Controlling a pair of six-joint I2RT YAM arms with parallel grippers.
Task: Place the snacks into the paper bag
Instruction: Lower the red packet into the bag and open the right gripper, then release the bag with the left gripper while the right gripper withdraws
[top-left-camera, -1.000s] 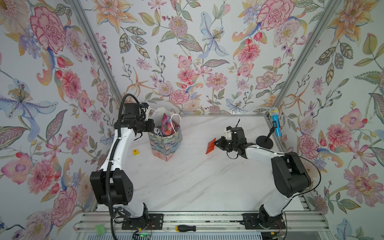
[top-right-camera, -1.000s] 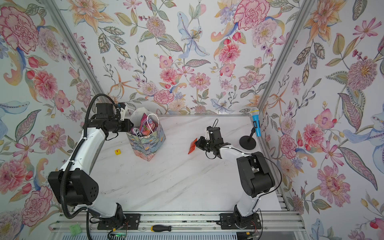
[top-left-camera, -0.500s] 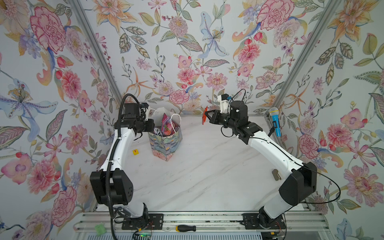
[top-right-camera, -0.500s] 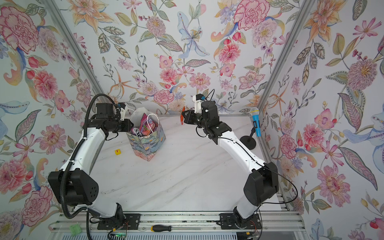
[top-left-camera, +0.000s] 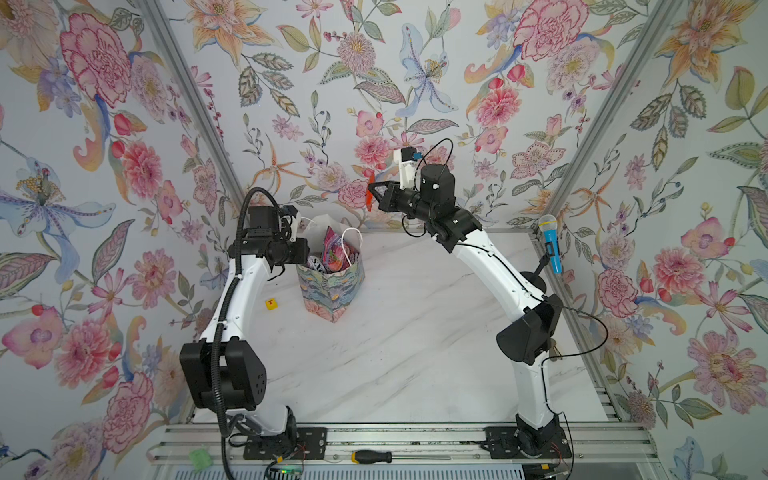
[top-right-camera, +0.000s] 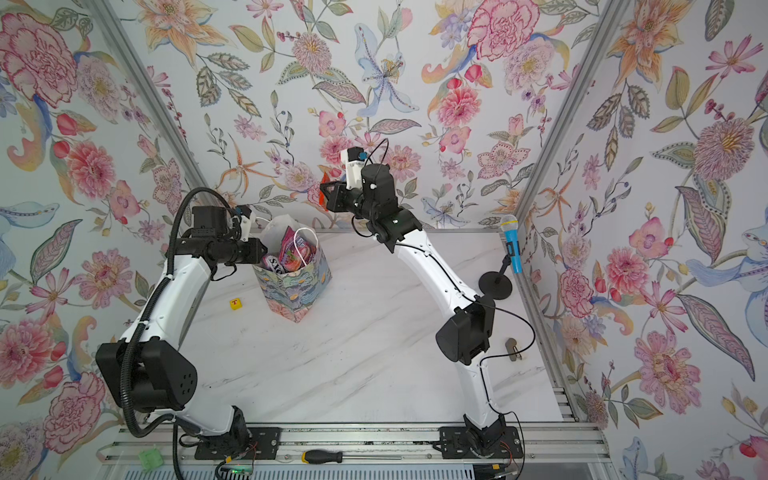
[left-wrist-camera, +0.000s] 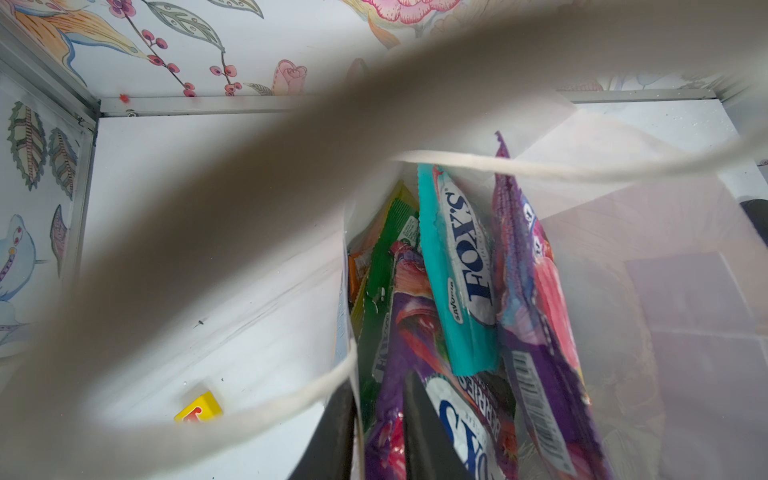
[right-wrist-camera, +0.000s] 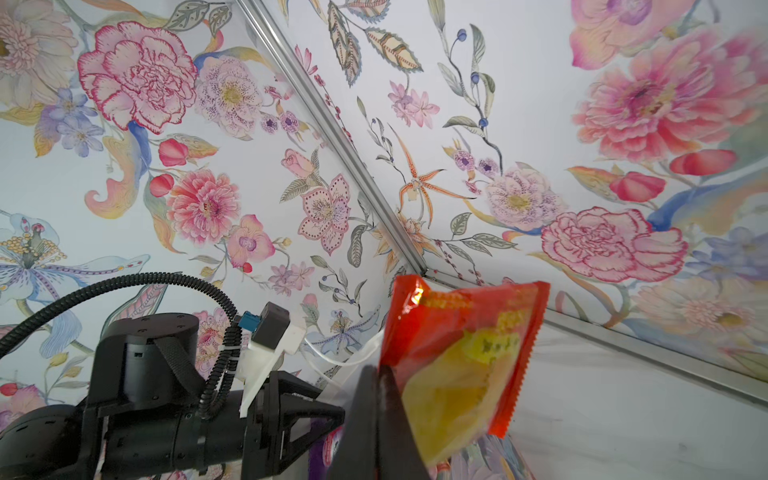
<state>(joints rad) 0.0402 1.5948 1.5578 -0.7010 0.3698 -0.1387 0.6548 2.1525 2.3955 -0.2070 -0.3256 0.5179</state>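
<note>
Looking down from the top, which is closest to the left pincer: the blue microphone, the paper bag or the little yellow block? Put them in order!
In a top view, starting from the left pincer:
1. paper bag: right at the pincer, at the back left of the table.
2. yellow block: lying just beside the bag, on the left.
3. blue microphone: far across, at the right edge.

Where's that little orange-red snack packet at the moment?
In both top views the small orange-red plastic packet is pinched in the right gripper, held in the air before the flowered back wall, up and right of the patterned paper gift bag.
</note>
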